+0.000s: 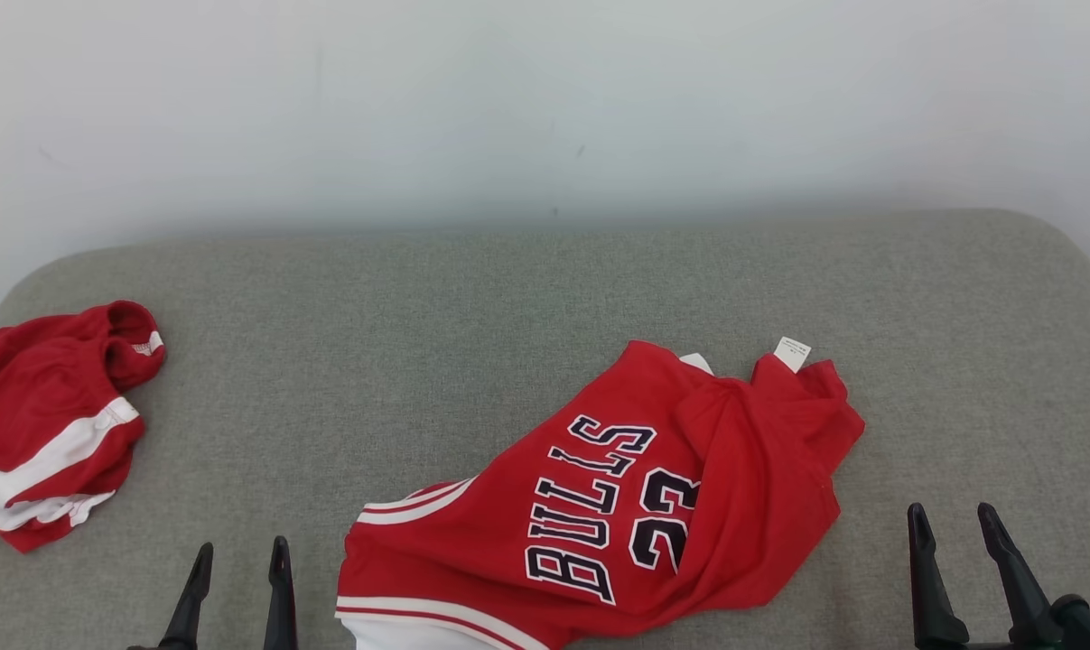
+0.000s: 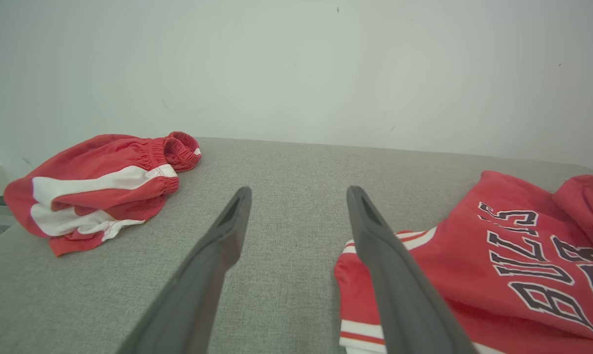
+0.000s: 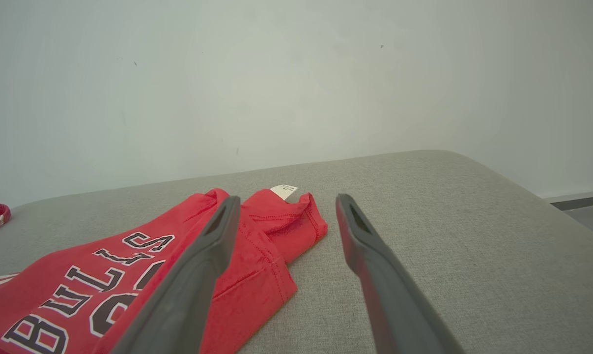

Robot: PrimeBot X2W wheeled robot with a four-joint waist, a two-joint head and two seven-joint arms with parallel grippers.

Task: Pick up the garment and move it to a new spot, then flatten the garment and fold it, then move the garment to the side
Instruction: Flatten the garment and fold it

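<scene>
Jersey (image 1: 617, 487) crumpled, front centre of pad (image 1: 508, 298), long axis 8 to 2 o'clock. Left gripper (image 1: 242, 548) wide, empty; hem at its 3 o'clock, marginally nearer. Right gripper (image 1: 951, 512) wide, empty; jersey at 9 o'clock.

Soft, diffuse light fills all three pictures, bright and even throughout. The pale wall (image 1: 545, 99) darkens to a dim band just above the grey cushion (image 1: 545, 298). Shadows are faint and soft-edged. Both wrist views bow at the edges, and the near fingers (image 2: 203, 285) look slightly blurred
</scene>
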